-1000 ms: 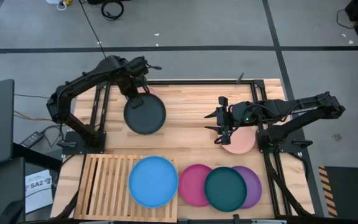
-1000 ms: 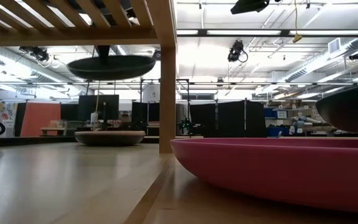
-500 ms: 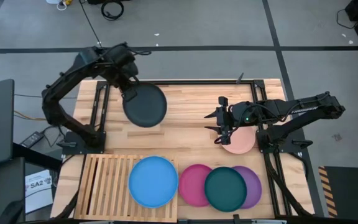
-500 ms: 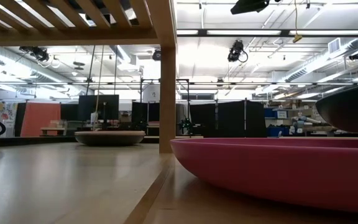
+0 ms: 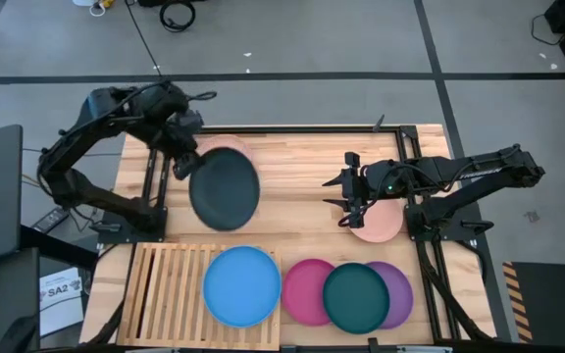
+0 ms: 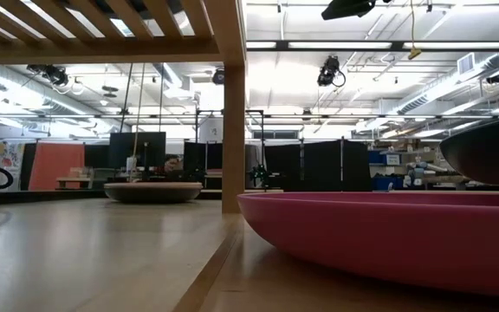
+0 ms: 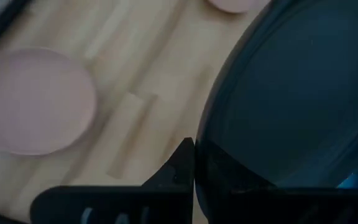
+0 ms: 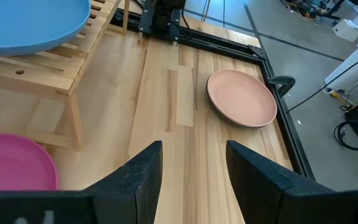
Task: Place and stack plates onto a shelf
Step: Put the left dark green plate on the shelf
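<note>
My left gripper (image 5: pixel 182 165) is shut on the black plate (image 5: pixel 226 189), held in the air over the table's far left part. A salmon plate (image 5: pixel 231 147) lies flat on the table under it, partly covered, and shows in the left wrist view as the salmon plate (image 7: pixel 33 99). The blue plate (image 5: pixel 241 284) lies on the slatted wooden shelf (image 5: pixel 170 294). My right gripper (image 5: pixel 346 201) hovers open beside the second salmon plate (image 5: pixel 381 222). The magenta (image 5: pixel 305 291), teal (image 5: pixel 356 297) and purple (image 5: pixel 397 294) plates overlap at the near edge. My left gripper pinches the black plate by its rim (image 7: pixel 205 146), on the plate's left side, coming from the table's far left. One finger (image 7: pixel 178 169) shows against the rim; the other shows in front of the plate's face. The plate is lifted clear and tilted.
Black frame rails run along the far, left and right edges of the table (image 5: pixel 302 167). The shelf's left half (image 5: pixel 165 289) holds bare slats. In the low view a shelf leg (image 6: pixel 232 130) stands beside the magenta plate (image 6: pixel 388 234).
My left gripper has carried the black plate upward, out of the low view, and then toward the table's left and near edges. The plate now sits more tilted, and the salmon plate beneath it has come into sight. My right arm has kept still.
</note>
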